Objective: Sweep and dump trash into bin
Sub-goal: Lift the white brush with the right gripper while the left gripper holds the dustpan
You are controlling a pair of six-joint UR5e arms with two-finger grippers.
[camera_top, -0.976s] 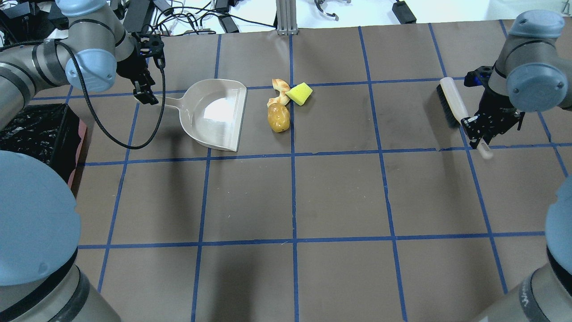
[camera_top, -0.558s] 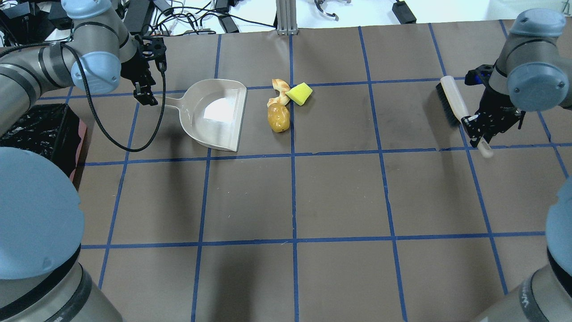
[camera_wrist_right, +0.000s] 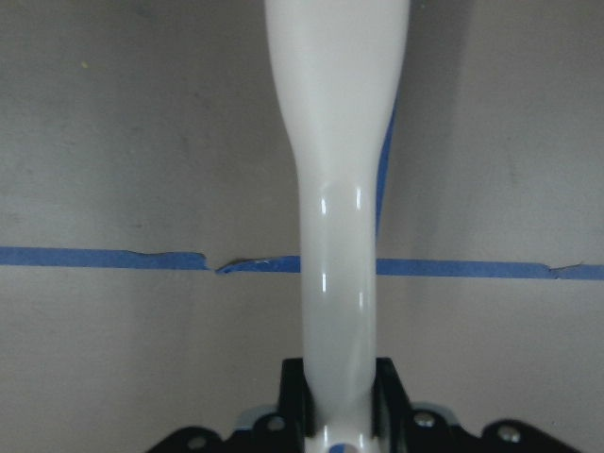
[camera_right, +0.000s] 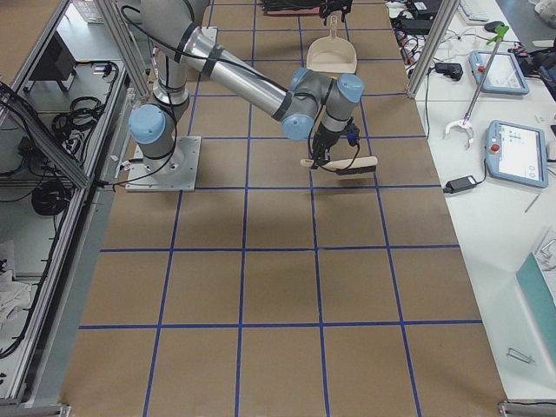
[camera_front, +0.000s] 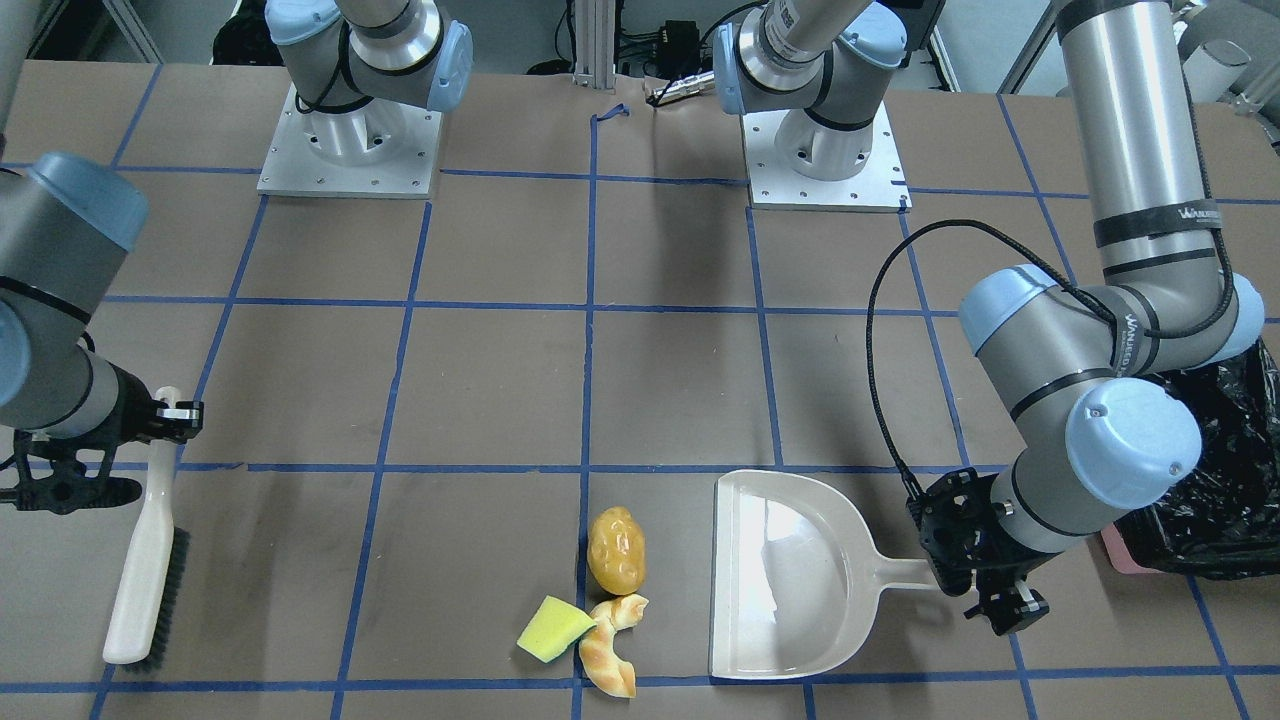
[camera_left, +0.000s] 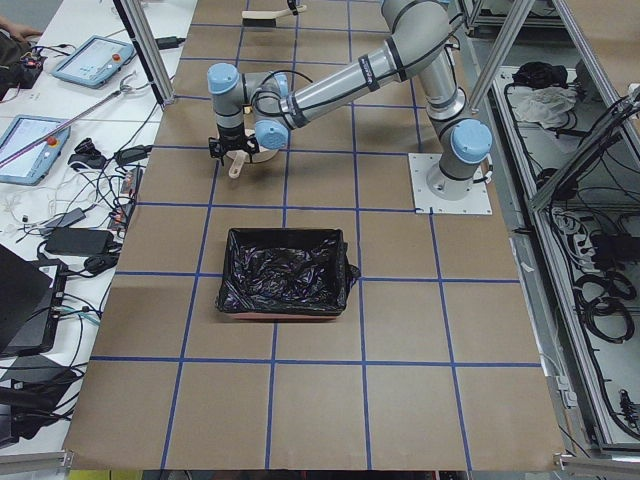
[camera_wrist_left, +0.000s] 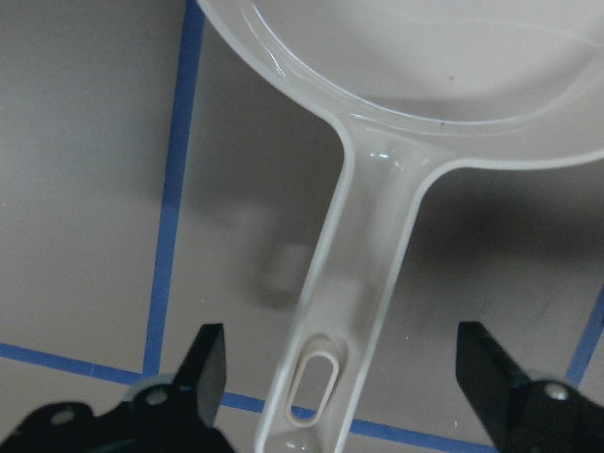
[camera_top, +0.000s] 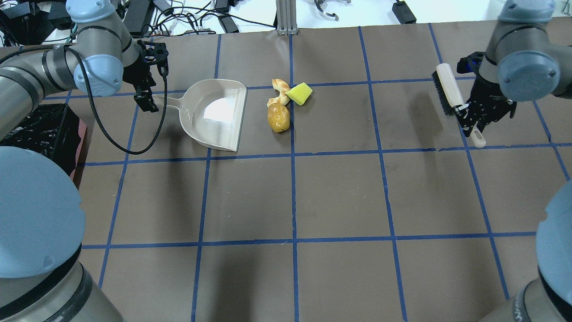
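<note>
left jaws spread astride the dustpan (camera_top: 214, 129) handle, right jaws pinching the brush (camera_top: 448, 89) handle — trash (camera_top: 278, 117) between them, by the counter's (camera_top: 339, 197) far edge.

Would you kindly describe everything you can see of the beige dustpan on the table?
The dustpan is a beige, glossy plastic scoop with a rounded back wall, a straight open lip and a slim handle ending in an oval hanging slot. It lies flat on the brown table, empty, with glare on its floor. Its lip faces the trash, which lies a short way off, not touching. The left gripper is open, its fingers either side of the handle's end without touching it.
</note>
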